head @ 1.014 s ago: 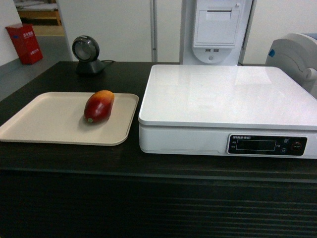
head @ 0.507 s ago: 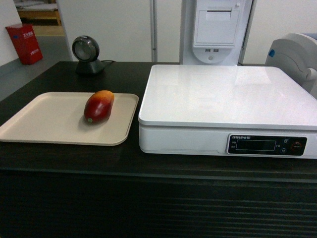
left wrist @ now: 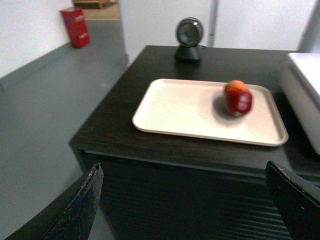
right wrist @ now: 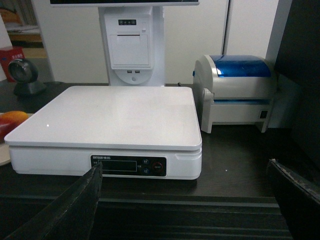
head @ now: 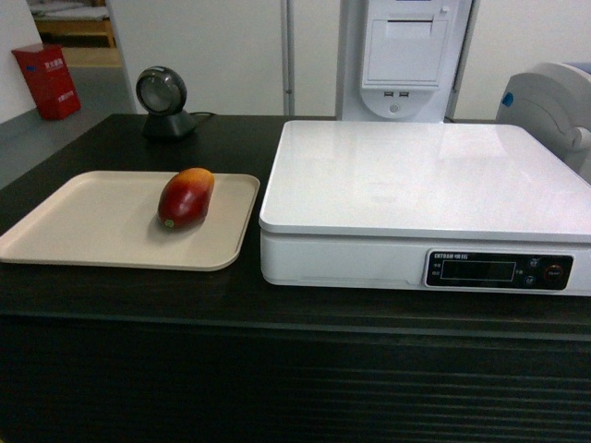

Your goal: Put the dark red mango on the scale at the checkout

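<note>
The dark red mango (head: 186, 197) lies on a beige tray (head: 92, 221) at the left of the checkout counter (head: 277, 305); it also shows in the left wrist view as the mango (left wrist: 238, 98). The white scale (head: 425, 180) stands to its right, also seen as the scale (right wrist: 107, 117) in the right wrist view. My left gripper (left wrist: 184, 200) is open, low in front of the counter's ribbed panel, well short of the tray. My right gripper (right wrist: 185, 200) is open too, in front of the counter below the scale's display. Neither gripper shows in the head view.
A black round barcode scanner (head: 162, 101) stands behind the tray. A white receipt printer stand (head: 406, 55) rises behind the scale. A white and blue label printer (right wrist: 237, 90) sits to the right of the scale. A red box (head: 46, 81) is on the floor at far left.
The head view has shifted very slightly; the mango, tray and scale stay where they were.
</note>
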### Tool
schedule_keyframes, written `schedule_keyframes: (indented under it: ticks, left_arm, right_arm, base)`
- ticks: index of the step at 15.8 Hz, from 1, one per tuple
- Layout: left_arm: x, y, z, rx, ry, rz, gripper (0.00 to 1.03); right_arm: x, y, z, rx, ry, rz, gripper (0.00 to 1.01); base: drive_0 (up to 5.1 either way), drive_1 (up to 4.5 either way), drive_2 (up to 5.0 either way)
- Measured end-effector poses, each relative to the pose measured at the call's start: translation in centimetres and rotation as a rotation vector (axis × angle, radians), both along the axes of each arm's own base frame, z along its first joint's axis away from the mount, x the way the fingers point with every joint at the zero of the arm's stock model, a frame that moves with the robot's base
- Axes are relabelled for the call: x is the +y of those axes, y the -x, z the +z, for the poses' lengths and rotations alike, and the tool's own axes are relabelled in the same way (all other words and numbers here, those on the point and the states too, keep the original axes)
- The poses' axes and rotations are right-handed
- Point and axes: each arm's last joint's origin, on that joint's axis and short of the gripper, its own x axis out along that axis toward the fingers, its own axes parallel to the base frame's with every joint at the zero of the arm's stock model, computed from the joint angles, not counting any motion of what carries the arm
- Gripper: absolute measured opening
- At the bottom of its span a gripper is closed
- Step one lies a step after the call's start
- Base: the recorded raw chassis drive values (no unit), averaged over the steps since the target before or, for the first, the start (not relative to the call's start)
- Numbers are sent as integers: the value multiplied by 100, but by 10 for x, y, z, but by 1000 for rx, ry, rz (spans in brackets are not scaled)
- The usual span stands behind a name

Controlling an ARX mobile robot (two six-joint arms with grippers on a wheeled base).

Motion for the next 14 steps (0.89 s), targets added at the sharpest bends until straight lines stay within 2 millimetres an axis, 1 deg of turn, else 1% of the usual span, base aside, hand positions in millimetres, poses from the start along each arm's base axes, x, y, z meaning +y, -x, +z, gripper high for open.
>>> schedule_keyframes:
  ticks: [1,2,3,4,5,6,8,9,10,11,13,14]
  left_arm:
    - [6,-9,10,-17,-4,66,98]
    - [14,-21,21,-61,-4,77,98]
    - [19,-34,33,-95,-14,44,98]
    - [25,-53,43,-121,-29,-4,98]
    - [31,-71,49,-133,-42,-37,98]
    - [38,-95,54,-138,-49,-91,98]
    - [43,-153,60,-104,-41,-200,98]
    - [42,-182,56,-51,-29,-243,98]
    - [37,-211,48,2,-14,-282,98]
    - [26,-241,37,66,3,-343,98]
    - [5,-286,19,157,22,-414,98]
    - [-4,-303,14,186,24,-432,98]
  right_arm:
    - [0,0,0,-1,0,-1,98]
    - [0,0,0,0,0,-1,98]
    - [0,0,0,0,0,0,98]
    - [0,0,0,-1,0,0,98]
    - [0,0,0,-1,0,-1,98]
    - [0,0,0,0,0,-1,98]
    - [0,0,0,-1,0,-1,98]
    - [0,0,0,0,0,-1,98]
    - [0,0,0,0,0,-1,98]
    - [0,0,0,0,0,-1,98]
    - [0,0,0,0,0,-1,98]
    - [0,0,0,0,0,-1,98]
  base:
    - [0,0,0]
    - [0,0,0]
    - [0,0,0]
    - [0,0,0]
    - [0,0,0]
    - [0,0,0]
    - [0,0,0]
    - [0,0,0]
    - [0,0,0]
    - [0,0,0]
    - [0,0,0]
    - [0,0,0]
